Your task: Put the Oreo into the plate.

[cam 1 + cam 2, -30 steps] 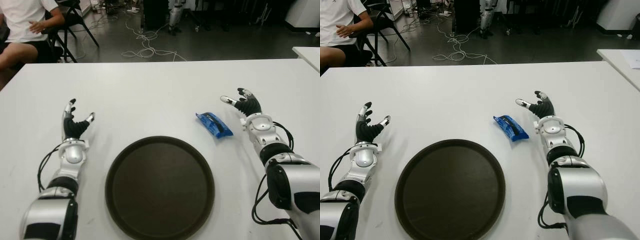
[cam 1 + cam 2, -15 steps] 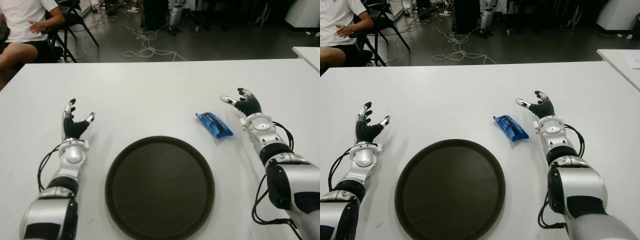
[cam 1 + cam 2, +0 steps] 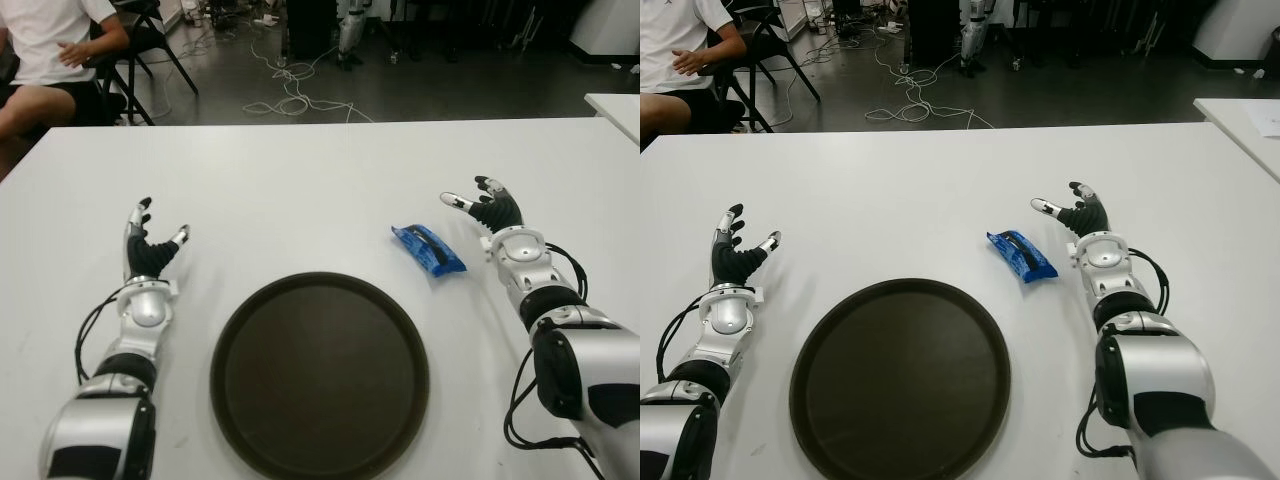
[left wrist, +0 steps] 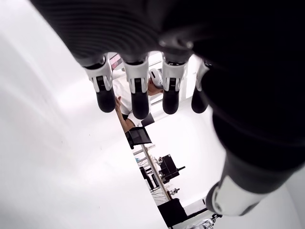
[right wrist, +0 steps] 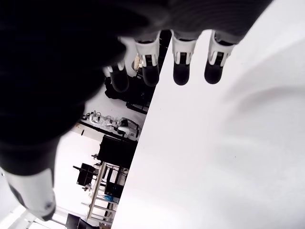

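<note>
At the far left, beyond the table's far edge, a seated person [image 3: 45, 55] is seen, apart from the work. On the white table [image 3: 300, 180] the left hand [image 3: 148, 252] is shown left of the plate, its fingers spread and relaxed with nothing held between them; in its own wrist view the fingertips [image 4: 134, 98] are extended side by side over bare table, so the hand is judged idle and kept clear of the plate so that the way in is not blocked. The dark round plate [image 3: 230, 400] is set near the robot, between the two arms, and nothing is seen in it; a central place is judged to suit a drop from either side. To the right of the plate and a little farther off, the Oreo [image 3: 428, 249], a blue packet, lies flat on the table, apart from the plate's rim. Just beside the packet on its right, the right hand [image 3: 491, 209] is held with fingers open and loosely curved, nothing grasped and the packet not touched. The right hand is judged the one placed for the pick, being the nearer; the grasp is not yet begun.
</note>
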{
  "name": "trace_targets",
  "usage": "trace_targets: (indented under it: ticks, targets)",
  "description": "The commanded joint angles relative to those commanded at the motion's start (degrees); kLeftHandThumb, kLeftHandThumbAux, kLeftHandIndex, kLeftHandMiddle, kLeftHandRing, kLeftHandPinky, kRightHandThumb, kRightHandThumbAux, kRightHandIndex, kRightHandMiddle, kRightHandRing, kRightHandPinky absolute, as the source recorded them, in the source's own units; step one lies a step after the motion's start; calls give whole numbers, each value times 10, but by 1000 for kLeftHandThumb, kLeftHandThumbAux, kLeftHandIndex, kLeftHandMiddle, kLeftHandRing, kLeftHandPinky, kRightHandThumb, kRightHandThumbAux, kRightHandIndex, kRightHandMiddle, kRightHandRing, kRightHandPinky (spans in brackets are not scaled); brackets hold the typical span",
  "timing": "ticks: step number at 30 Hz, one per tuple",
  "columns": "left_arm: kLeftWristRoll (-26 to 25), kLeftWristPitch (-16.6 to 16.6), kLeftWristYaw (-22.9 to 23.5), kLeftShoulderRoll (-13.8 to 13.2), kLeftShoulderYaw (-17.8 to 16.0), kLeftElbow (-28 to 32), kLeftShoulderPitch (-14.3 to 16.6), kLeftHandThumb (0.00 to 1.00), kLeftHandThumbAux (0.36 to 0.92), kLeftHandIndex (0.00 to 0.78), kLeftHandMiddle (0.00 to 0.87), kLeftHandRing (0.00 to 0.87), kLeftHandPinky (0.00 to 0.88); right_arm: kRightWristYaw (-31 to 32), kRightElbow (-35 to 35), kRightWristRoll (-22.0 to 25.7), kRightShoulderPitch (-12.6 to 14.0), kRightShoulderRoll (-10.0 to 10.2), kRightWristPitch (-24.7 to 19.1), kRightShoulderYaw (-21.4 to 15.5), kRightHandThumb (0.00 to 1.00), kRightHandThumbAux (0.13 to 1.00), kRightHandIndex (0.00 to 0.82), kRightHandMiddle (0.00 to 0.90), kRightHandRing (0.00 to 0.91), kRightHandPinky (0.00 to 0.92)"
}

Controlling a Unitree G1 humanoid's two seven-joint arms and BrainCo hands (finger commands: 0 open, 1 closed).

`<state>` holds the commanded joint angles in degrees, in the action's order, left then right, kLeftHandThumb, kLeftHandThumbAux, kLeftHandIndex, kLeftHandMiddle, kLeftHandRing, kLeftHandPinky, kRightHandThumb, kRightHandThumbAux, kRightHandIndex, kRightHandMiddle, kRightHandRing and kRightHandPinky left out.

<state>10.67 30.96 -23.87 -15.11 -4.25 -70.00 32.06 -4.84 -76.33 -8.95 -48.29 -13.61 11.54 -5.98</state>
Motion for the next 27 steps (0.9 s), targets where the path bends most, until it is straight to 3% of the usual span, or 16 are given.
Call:
trace_targets:
  ticks: [10,17,27]
  targets:
    - [-4,-3,1,3,-2,2,-1,0,793,63,92,71,53,-21,12,-16,1,9,33,27,0,627,68,36,16,2]
    - [-2,-10,-2,3,-1,-1,1,0,764,60,92,74,45,-39,22,-27,4,8,53,44,0,616,83,49,21,0]
    - [-2,-12,1,3,-1,2,0,0,738,65,89,67,41,-32,59,-45,32,-4,107,76,0,594,92,70,36,0]
